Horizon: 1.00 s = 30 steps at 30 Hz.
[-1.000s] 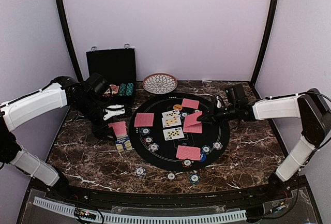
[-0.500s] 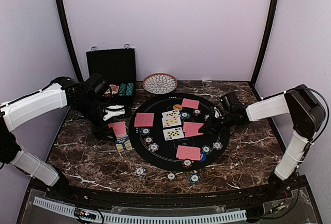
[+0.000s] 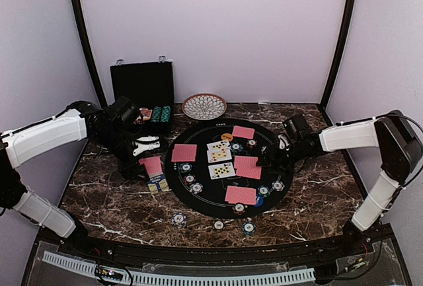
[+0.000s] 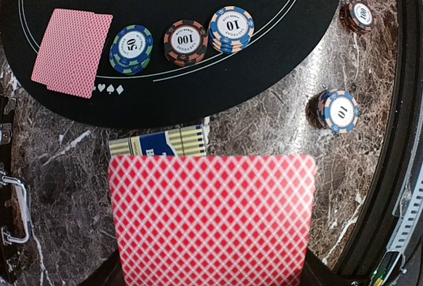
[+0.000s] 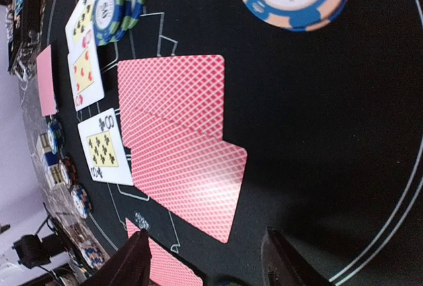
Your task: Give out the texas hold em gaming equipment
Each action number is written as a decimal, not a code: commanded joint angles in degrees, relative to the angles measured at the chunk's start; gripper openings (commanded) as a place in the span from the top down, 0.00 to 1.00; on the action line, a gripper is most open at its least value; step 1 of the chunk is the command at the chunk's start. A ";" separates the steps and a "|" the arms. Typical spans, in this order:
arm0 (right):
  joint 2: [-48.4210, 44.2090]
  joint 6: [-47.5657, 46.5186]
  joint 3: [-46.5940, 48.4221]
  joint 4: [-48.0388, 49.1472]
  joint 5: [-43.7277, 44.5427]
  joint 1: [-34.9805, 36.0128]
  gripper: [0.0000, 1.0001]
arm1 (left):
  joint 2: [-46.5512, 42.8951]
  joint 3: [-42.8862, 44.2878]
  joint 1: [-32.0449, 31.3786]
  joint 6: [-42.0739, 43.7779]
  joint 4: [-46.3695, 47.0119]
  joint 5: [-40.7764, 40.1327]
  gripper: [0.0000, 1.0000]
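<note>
My right gripper [image 5: 205,236] stands open and empty just below the two overlapped red-backed cards [image 5: 178,134] lying flat mid-frame on the black mat [image 5: 317,134], while my left gripper [image 3: 145,157] is closed on the deck of cards at bottom centre; thin, slick and bendy, I judge they want an edge pinch.

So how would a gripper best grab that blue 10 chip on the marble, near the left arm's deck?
Take the 10 chip by its striped rim, pinched on opposite sides, coming straight down from above. It lies flat on the marble table, so nothing offers a side hold; being round, any opposite sides would likely do, and bare marble surrounds it.
</note>
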 commanded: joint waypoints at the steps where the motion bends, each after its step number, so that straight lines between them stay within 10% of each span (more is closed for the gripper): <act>1: -6.72 -0.42 2.75 -3.61 5.10 -0.02 0.33 | -0.57 -1.93 1.26 0.47 3.21 -0.35 1.00; 30: -16.50 3.09 4.34 -6.13 12.01 6.57 0.17 | -6.71 -25.52 11.81 9.15 14.34 -4.58 1.00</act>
